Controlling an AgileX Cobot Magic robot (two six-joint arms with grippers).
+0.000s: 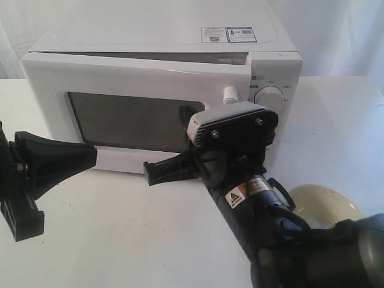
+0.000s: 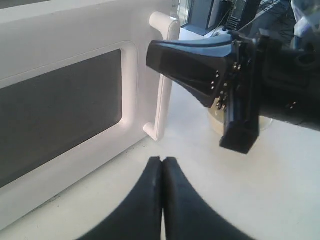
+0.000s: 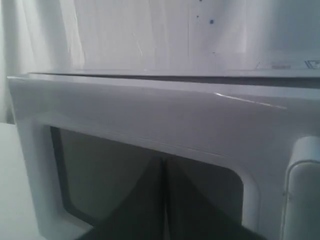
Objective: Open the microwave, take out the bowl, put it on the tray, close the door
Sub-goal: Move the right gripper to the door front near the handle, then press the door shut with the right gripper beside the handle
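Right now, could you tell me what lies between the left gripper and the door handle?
Only bare white tabletop, as the left wrist view shows: the left gripper sits short of the door handle.

Left claw (image 2: pixel 162 162) and right claw (image 3: pixel 163 164) closed.

Bright, washed-out whites; soft blur in close wrist views.

A white table (image 1: pixel 120 234) stands in front of a pale, softly folded curtain (image 1: pixel 339 33).
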